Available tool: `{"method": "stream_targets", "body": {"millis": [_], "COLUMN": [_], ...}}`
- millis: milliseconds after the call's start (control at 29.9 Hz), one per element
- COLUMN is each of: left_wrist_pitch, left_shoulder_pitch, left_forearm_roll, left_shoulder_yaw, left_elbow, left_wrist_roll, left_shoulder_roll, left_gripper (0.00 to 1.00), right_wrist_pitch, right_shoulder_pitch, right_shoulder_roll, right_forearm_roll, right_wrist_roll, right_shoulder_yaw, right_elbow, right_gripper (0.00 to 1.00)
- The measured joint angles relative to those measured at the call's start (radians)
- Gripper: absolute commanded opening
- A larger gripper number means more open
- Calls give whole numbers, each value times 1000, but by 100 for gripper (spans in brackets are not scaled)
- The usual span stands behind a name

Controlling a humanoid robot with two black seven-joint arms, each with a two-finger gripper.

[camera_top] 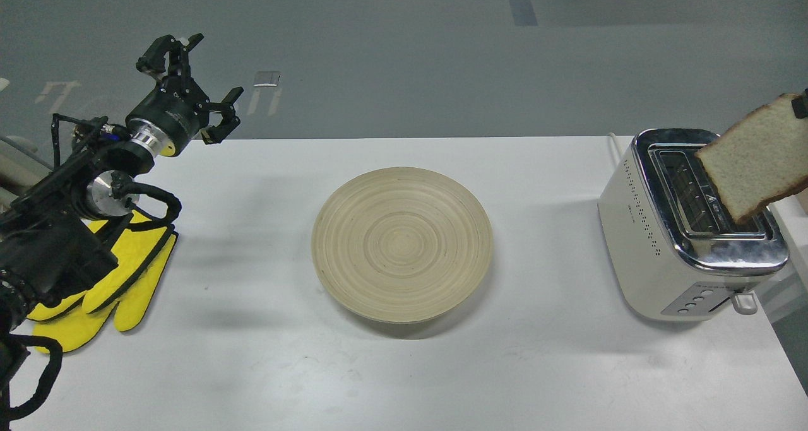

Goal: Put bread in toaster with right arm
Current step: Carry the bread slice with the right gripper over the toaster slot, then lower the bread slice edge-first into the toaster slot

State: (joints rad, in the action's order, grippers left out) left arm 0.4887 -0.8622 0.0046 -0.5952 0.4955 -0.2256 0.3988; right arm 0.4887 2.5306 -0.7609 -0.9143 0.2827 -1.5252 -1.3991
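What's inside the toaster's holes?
The toaster has two slots in its shiny top. The left one shows only dark wire racks, no bread. The bread hangs tilted above the right slot and covers part of it, so that part stays hidden.

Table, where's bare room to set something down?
Bare patches: between the yellow glove and the wooden plate, between the plate and the toaster, and along the table's near edge. The right end, around the toaster, is crowded.

Left arm [69, 191] black, jointed, silver wrist ring, looping black cables, white lettering on wrist housing; left gripper [208, 81] black, two-fingered claw.
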Motion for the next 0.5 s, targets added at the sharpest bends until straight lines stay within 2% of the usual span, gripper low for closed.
{"method": "stream_targets", "body": {"millis": [502], "left_wrist_pitch": [0], "left_shoulder_pitch": [0], "left_forearm_roll": [0], "left_shoulder_yaw": [0], "left_elbow": [0], "left_wrist_roll": [0], "left_shoulder_roll": [0], "left_gripper": [100], "right_wrist_pitch": [0], "right_shoulder_pitch": [-26], "right_shoulder_roll": [38], "right_forearm_roll": [95], "right_wrist_roll": [-4], "right_shoulder_yaw": [20], "right_elbow": [17], "right_gripper": [0]}}
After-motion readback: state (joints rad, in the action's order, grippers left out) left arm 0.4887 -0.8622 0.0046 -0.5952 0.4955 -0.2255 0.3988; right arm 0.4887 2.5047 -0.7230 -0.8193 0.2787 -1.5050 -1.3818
